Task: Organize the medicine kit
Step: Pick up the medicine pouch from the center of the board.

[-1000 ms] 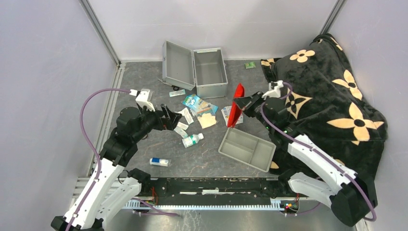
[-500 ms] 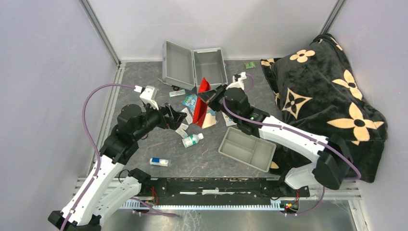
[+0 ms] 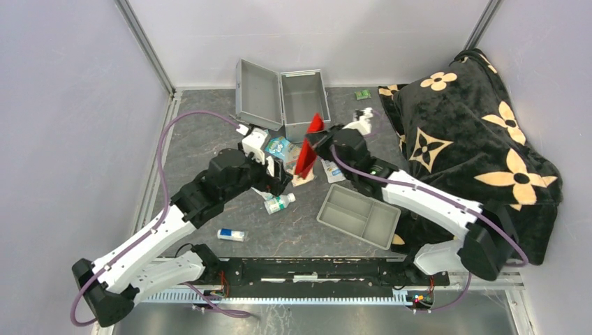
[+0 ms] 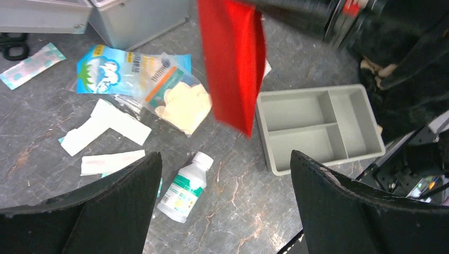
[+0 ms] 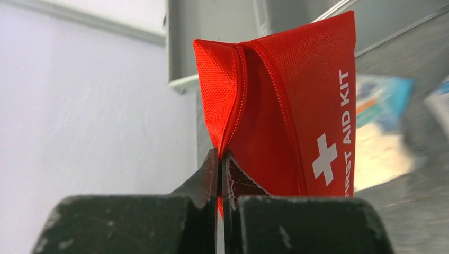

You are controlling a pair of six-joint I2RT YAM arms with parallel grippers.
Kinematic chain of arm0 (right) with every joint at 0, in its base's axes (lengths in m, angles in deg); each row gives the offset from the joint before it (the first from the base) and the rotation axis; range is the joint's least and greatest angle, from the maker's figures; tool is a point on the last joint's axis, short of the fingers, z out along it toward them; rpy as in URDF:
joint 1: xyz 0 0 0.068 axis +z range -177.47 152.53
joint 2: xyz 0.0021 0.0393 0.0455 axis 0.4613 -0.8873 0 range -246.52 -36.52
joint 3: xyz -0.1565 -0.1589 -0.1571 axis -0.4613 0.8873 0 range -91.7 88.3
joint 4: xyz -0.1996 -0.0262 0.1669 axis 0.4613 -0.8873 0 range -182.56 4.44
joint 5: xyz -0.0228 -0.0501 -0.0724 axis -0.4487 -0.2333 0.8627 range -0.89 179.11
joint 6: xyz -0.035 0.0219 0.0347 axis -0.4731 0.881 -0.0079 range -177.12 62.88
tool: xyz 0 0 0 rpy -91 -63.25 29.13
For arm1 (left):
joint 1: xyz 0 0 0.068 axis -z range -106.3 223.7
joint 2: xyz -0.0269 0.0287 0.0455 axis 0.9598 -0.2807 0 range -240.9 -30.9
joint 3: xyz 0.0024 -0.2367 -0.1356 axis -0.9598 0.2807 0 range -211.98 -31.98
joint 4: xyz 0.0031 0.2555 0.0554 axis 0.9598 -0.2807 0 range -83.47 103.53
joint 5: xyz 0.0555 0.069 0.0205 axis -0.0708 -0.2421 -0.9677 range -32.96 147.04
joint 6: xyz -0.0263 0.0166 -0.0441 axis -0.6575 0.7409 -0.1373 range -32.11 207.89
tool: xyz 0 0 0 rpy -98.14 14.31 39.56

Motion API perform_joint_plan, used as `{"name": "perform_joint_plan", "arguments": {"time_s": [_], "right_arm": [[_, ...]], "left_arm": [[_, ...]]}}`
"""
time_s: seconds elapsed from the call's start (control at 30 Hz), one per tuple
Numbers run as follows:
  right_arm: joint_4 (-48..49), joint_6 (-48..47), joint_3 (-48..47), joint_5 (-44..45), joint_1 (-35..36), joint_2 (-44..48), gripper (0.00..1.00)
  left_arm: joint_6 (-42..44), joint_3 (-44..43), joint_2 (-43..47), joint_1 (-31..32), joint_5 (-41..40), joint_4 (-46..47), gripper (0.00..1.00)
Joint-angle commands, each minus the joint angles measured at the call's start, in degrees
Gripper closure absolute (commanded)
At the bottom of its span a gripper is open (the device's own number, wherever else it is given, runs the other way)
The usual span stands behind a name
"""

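Top external view suggests two risks. The left gripper [image 3: 278,180], jaws wide apart and empty above the small bottle [image 3: 279,203], is close beside the hanging red first-aid pouch [image 3: 306,150] and may strike it. The right gripper [image 3: 317,142], clamped on only the side edge of the pouch, may drop it short of the open medicine kit [image 3: 297,101] just beyond.

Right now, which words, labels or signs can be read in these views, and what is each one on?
"FIRST AID KIT", with a white cross beside it: on the red pouch pinched in the right hand.
On the blue packet: there is print, but it is too blurred to read.
On the bottle: the label is too small to read.
Nothing else is legible.
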Motion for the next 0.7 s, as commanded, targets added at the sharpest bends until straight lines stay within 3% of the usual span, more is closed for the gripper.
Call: {"name": "perform_joint_plan", "arguments": {"time_s": [0.0,0.13,0.3,0.67], "right_arm": [[-1.5,-4.0,4.1,6.2,-4.6,8.6,1.0],[-2.6,-5.0,4.1,4.3,-5.2,9.7,1.0],[0.8,-2.6,2.8,-4.0,-5.0,6.0,1.0],[6.7,1.0,-0.2,-11.7,-1.7,0.8,1.0]], "left_arm": [[3.0,-3.2,-1.7,3.9,-7.2,3.9,0.03],[1.8,-2.6,-0.1,4.0,-4.2,6.9,0.02],[0.7,-2.1,0.5,4.1,0.8,9.2,0.01],[1.2,-0.4,-1.2,4.1,-1.4,8.1,0.03]]}}
